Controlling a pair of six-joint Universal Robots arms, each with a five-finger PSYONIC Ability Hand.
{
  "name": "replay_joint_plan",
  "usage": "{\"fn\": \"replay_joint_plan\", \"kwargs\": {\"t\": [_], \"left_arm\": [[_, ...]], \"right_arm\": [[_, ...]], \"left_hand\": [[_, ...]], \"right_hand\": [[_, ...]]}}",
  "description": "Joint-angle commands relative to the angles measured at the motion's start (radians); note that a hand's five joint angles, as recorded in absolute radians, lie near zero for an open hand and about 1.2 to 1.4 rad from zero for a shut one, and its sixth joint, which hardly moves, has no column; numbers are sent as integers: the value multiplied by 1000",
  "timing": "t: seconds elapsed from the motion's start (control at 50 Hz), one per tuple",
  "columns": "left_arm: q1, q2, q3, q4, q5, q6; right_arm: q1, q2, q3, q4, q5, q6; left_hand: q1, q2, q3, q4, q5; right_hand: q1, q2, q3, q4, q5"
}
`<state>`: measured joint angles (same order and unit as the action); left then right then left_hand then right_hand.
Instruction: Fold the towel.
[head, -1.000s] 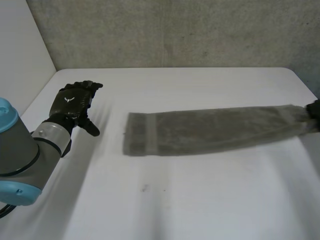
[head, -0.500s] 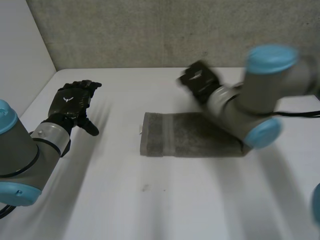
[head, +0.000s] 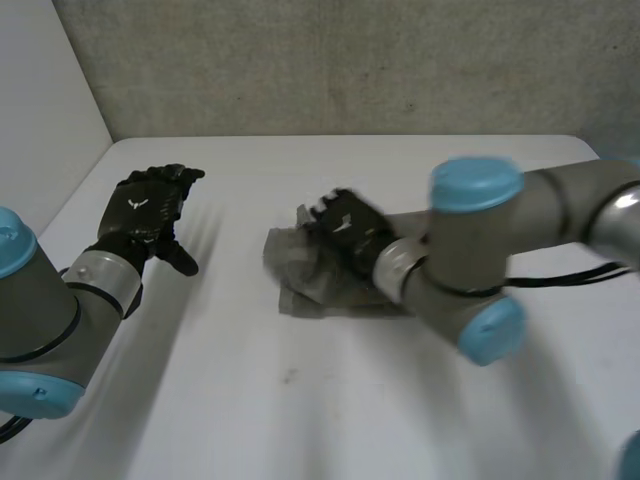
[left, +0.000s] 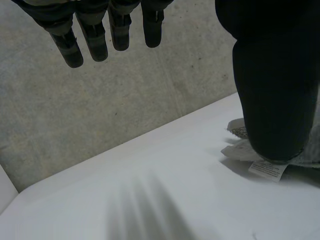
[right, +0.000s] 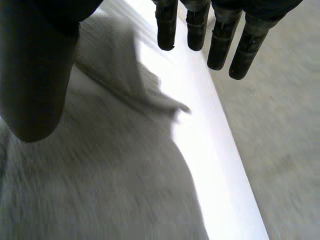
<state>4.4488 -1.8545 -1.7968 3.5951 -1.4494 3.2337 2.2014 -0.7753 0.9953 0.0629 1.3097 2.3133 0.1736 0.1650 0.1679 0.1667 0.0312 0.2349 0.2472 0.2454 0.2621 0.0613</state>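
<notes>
Cannot make out the right half of the towel (head: 297, 272), covered by the right arm. Looks like soft grey terry, rumpled into a heap near the middle of the desk (head: 330, 400) (white tag (left: 267, 170) at its edge). Shows the right hand (head: 345, 225) over it, fingers straight and spread, pinching nothing. Shows the left hand (head: 145, 205) spread at 9 o'clock, well apart. Lay flat half a second ago; bunched since.

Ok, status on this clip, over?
Left robot hand open, clear of the towel. Right robot hand open, over its bunched end. Nothing blocking.
</notes>
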Motion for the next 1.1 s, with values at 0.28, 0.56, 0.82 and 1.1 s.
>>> {"fn": "replay_joint_plan", "kwargs": {"t": [0.28, 0.56, 0.82, 1.1], "left_arm": [[-19, -2, -6, 2, 0, 0], [-31, -2, -13, 2, 0, 1], [-40, 6, -13, 5, -2, 3], [-120, 46, 100, -59, -9, -11]], "right_arm": [[-368, -223, 523, -176, -32, 241], [-410, -202, 545, -227, -60, 356], [-479, -341, 559, -216, -63, 196], [-32, -164, 184, -141, -83, 67]], "left_hand": [[1, 10, 7, 8, -31], [1, 10, 7, 8, -31], [1, 10, 7, 8, -31], [1, 10, 7, 8, -31]], "right_hand": [[147, 134, 136, 119, 146], [1013, 1000, 1002, 985, 1012], [1161, 1149, 1151, 1134, 1160], [1161, 1149, 1151, 1134, 1160]]}}
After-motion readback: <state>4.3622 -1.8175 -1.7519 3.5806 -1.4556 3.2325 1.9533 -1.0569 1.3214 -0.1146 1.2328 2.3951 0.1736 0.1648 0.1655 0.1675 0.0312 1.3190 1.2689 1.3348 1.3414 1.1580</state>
